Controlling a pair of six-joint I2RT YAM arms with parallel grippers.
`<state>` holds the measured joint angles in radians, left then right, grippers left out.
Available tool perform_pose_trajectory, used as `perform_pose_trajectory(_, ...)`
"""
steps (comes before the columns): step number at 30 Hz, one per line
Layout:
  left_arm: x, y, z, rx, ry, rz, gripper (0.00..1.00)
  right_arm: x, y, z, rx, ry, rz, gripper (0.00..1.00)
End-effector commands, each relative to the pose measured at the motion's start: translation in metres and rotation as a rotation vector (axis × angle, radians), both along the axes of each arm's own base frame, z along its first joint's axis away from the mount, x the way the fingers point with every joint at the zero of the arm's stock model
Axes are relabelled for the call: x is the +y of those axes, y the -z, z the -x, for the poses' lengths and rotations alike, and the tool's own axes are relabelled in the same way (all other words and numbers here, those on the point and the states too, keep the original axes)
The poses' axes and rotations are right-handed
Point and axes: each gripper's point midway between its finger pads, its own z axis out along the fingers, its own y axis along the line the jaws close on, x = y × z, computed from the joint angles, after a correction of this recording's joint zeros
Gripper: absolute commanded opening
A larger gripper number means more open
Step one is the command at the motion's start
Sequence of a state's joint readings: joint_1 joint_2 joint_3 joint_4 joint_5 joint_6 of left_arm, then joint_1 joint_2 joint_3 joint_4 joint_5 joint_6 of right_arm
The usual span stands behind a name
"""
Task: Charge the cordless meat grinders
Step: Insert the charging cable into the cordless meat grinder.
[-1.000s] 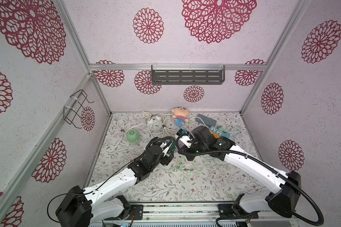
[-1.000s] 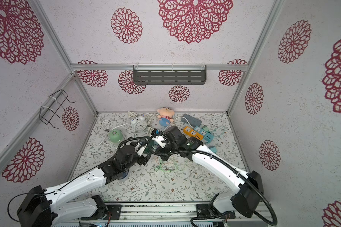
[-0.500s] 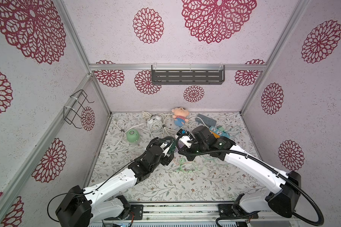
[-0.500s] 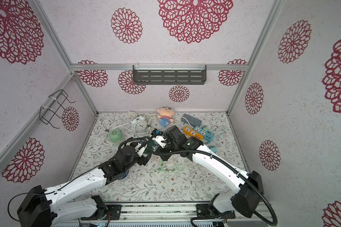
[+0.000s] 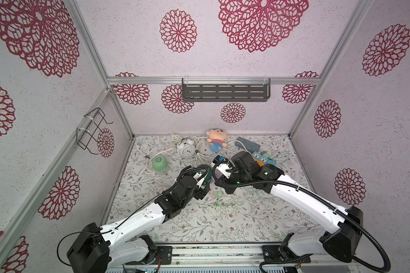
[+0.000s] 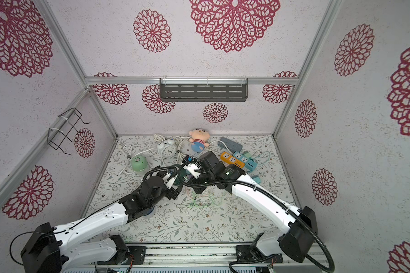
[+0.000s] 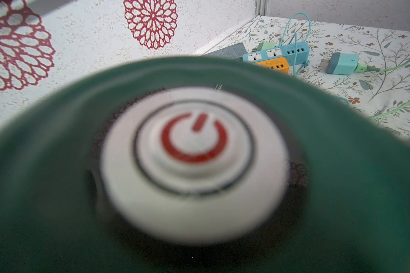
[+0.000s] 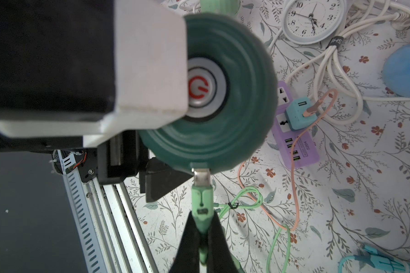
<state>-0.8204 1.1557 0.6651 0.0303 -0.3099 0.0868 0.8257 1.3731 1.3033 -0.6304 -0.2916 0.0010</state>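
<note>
2 grinders are seen plainly. A light green grinder stands on the counter near the left wall, well apart from both arms. A dark green grinder is found between the arms. 3 power strips are counted: purple, orange and blue. 1 alarm clock and 1 plush doll lie at the back.

The dark green grinder is clasped by the left gripper, whose fingers are spread wide around its body. The right gripper has its fingers pinched on 1 green cable plug, whose metal tip meets the grinder's edge.
</note>
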Motion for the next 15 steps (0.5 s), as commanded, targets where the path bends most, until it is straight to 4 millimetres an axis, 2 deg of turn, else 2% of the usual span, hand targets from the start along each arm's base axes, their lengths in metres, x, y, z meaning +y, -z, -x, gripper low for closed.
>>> perform_pose_trajectory(1,-0.016,-0.007,0.011,-0.032,0.081,-0.008,0.68,0.008,-0.056,-0.007,-0.115,-0.002,-0.14,0.0)
perform_pose_trajectory(15,-0.019,-0.002,0.014,-0.023,0.088,-0.025,0.67,0.006,-0.068,-0.004,-0.123,-0.006,-0.166,0.0)
